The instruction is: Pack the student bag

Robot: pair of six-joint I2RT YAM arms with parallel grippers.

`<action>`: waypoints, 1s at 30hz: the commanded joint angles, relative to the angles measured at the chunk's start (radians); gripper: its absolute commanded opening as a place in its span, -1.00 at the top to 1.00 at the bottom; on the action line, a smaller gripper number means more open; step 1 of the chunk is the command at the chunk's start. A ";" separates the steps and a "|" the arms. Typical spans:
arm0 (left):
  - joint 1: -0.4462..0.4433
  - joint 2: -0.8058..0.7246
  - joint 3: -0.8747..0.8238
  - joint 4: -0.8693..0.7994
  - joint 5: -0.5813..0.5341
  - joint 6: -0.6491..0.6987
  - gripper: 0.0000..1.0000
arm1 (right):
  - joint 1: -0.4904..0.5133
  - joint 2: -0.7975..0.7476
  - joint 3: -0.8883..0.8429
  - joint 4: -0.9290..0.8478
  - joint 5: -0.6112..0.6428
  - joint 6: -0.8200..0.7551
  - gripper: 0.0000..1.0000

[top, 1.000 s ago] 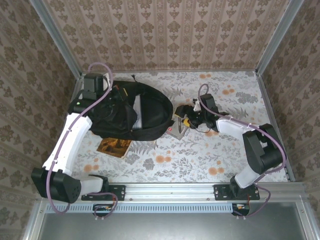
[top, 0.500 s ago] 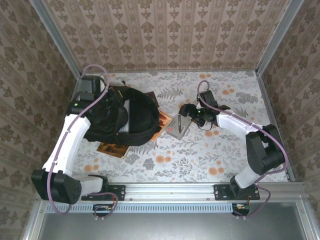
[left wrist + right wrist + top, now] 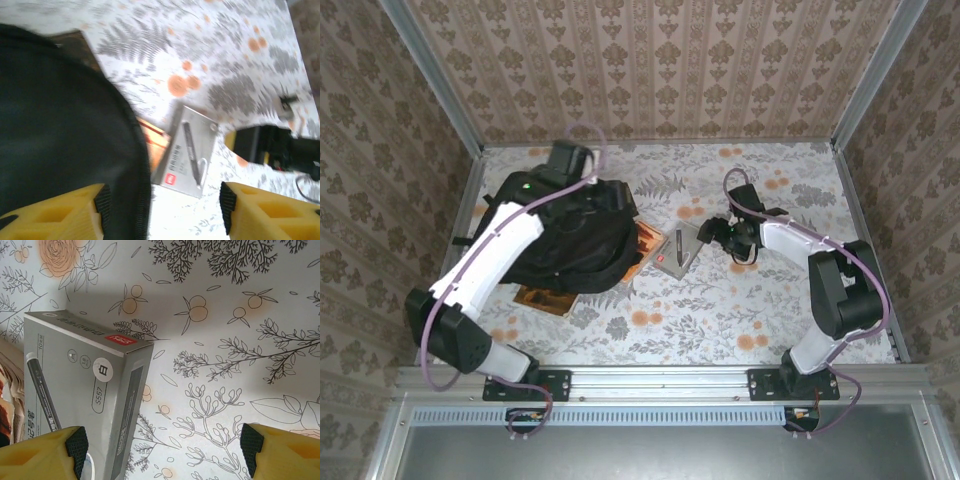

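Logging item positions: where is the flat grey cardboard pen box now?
In the top view the grey cardboard pen box lies mid-table, right of the black fabric backpack, its left edge overlapping an orange book.

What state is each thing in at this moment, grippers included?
Backpack: lying slumped on the table, on top of two books.
Brown book: flat, partly under the backpack.
Orange book: flat, partly under the backpack.
Grey box: lying outside the backpack, not gripped.
Left gripper: open, over the backpack's edge.
Right gripper: open, above the grey box.
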 commanded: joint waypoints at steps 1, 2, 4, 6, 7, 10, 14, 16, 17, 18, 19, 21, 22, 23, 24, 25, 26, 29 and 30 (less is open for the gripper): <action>-0.074 0.084 0.067 -0.026 -0.001 0.024 -0.40 | -0.014 0.012 -0.012 0.061 -0.089 0.043 -0.65; -0.090 0.112 0.079 -0.011 0.018 0.015 -0.44 | -0.016 0.008 -0.030 0.089 -0.110 0.066 -0.65; -0.107 0.209 0.112 0.015 0.065 -0.018 -0.48 | -0.020 -0.003 -0.079 0.164 -0.155 0.121 -0.65; -0.113 0.311 0.164 0.026 0.117 -0.051 -0.50 | -0.024 -0.020 -0.127 0.227 -0.186 0.169 -0.65; -0.117 0.363 0.197 0.025 0.124 -0.062 -0.52 | -0.025 -0.030 -0.151 0.254 -0.195 0.189 -0.65; -0.132 0.512 0.313 -0.014 0.098 -0.055 -0.57 | -0.024 -0.072 -0.214 0.302 -0.190 0.222 -0.64; -0.127 0.661 0.411 -0.034 0.118 -0.063 -0.60 | -0.031 -0.120 -0.293 0.359 -0.187 0.265 -0.65; -0.125 0.717 0.437 -0.026 0.142 -0.072 -0.62 | -0.039 -0.130 -0.327 0.398 -0.211 0.285 -0.64; -0.122 0.740 0.444 -0.022 0.154 -0.078 -0.63 | -0.043 -0.131 -0.339 0.421 -0.223 0.294 -0.63; -0.120 0.762 0.454 -0.016 0.166 -0.082 -0.63 | -0.044 -0.135 -0.356 0.443 -0.234 0.302 -0.63; -0.118 0.783 0.462 -0.010 0.174 -0.085 -0.64 | -0.045 -0.137 -0.371 0.463 -0.238 0.311 -0.62; -0.116 0.814 0.479 -0.009 0.187 -0.086 -0.65 | -0.044 -0.137 -0.392 0.498 -0.246 0.319 -0.62; -0.116 0.827 0.484 -0.008 0.197 -0.088 -0.65 | -0.043 -0.133 -0.396 0.511 -0.256 0.320 -0.62; -0.116 0.837 0.482 -0.003 0.214 -0.095 -0.66 | -0.044 -0.124 -0.400 0.525 -0.269 0.321 -0.62; -0.116 0.846 0.478 0.003 0.231 -0.103 -0.66 | -0.044 -0.120 -0.402 0.529 -0.275 0.320 -0.61; -0.117 0.852 0.468 0.018 0.261 -0.120 -0.66 | -0.044 -0.119 -0.404 0.530 -0.274 0.318 -0.61; -0.118 0.853 0.457 0.032 0.285 -0.135 -0.66 | -0.046 -0.122 -0.409 0.534 -0.273 0.317 -0.61; -0.130 0.856 0.411 0.090 0.351 -0.178 -0.67 | -0.060 -0.139 -0.424 0.532 -0.255 0.313 -0.61; -0.135 0.856 0.401 0.108 0.372 -0.188 -0.66 | -0.067 -0.147 -0.431 0.539 -0.253 0.318 -0.61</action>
